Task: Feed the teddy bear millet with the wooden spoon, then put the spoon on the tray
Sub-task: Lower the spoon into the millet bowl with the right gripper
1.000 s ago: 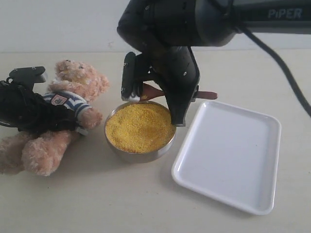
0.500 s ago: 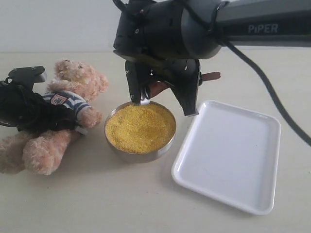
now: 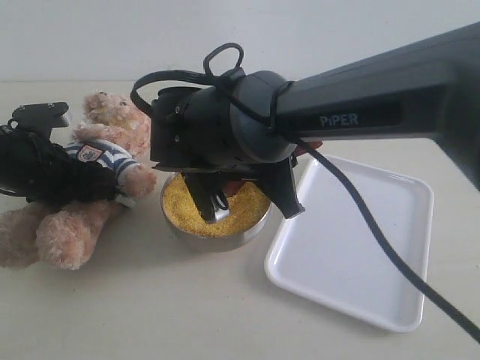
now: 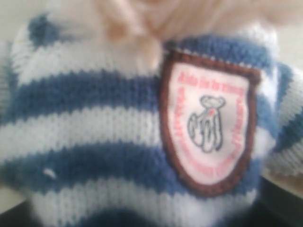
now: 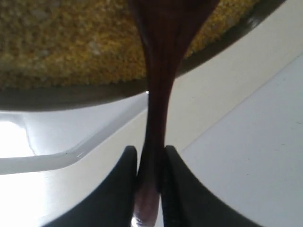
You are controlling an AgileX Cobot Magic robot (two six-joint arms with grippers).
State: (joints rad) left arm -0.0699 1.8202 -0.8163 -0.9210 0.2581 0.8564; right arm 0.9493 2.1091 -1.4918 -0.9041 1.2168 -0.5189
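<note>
Soft, even light fills the exterior view; faint shadows lie on the table (image 3: 150, 315) just near of the bowl (image 3: 202, 238) and tray (image 3: 360, 247). The left wrist view blurs the teddy bear (image 4: 94, 118) at close range. In the right wrist view the wooden spoon (image 5: 158, 94) is dark, the millet (image 5: 71, 38) soft, and glare whitens the tray rim.

My right arm (image 3: 375, 105) reaches in from the right and across the middle, its wrist bent so that my right gripper (image 5: 148, 184) points downward. Its two fingers (image 5: 124, 189) pinch the wooden spoon (image 5: 161, 56) by the handle. My left gripper (image 3: 71, 176) lies low at the left, jaws spread wide and clasping the teddy bear (image 3: 124, 127) by the torso.
</note>
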